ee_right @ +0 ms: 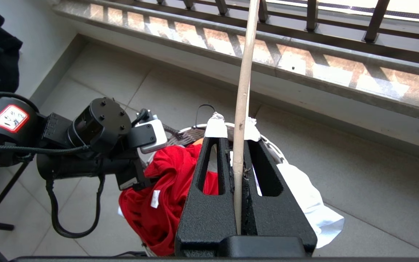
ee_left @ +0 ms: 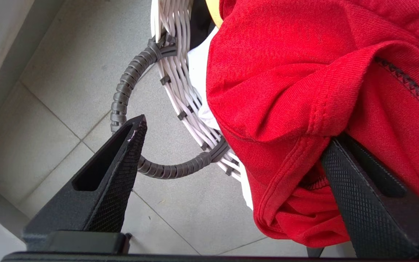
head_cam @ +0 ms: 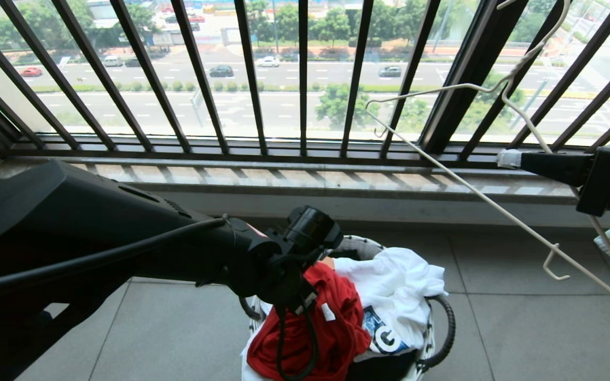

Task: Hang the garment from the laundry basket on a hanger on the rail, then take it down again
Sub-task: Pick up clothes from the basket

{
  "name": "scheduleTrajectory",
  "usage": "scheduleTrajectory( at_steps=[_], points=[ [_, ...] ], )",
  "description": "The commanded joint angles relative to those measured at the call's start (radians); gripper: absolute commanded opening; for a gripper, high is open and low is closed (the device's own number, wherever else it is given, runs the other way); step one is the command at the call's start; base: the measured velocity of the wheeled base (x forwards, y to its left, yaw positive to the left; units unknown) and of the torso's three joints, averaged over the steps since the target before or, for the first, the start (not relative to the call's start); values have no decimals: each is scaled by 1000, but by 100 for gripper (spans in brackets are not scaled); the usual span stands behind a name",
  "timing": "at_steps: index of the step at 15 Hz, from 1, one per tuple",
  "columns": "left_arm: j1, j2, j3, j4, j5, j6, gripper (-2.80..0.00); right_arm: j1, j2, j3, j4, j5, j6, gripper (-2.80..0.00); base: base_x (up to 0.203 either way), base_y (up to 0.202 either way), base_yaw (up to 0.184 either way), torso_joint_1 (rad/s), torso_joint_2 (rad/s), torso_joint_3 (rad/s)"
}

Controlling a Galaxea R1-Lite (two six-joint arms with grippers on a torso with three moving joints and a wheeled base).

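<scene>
Red short-sleeved T-shirt [ee_left: 304, 91] lying heaped in round white mesh laundry basket [ee_left: 180, 91], draping over one finger of wide-open left gripper [ee_left: 235, 145]; no readable lettering. Right gripper [ee_right: 236, 127] clamping thin off-white wire hanger [ee_right: 244, 83].

The head camera looks forward and down past the left claw [head_cam: 305, 296] at the small round white mesh basket [head_cam: 437, 328]. Both wrist cameras sit close behind their claws; all 3 views share the red T-shirt [ee_left: 286, 91].
</scene>
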Motion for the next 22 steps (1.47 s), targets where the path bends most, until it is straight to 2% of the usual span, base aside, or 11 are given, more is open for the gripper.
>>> scheduleTrajectory(
  at_steps=[1,9,15,17,22],
  points=[
    [3,1,1,1,16,1,0,0,0,0,-2,2,1,-280,0,0,0,0,0,0],
    [72,-67,-7,0,18,14,0,0,-1,0,-2,2,-1,-280,0,0,0,0,0,0],
    [57,-39,10,1,49,30,0,0,0,-1,-2,2,1,-280,0,0,0,0,0,0],
    [49,-33,25,1,49,47,0,0,0,-1,-2,2,1,-280,0,0,0,0,0,0],
    [39,-22,23,-4,49,44,0,0,0,-1,-5,2,1,-280,0,0,0,0,0,0]
  ],
)
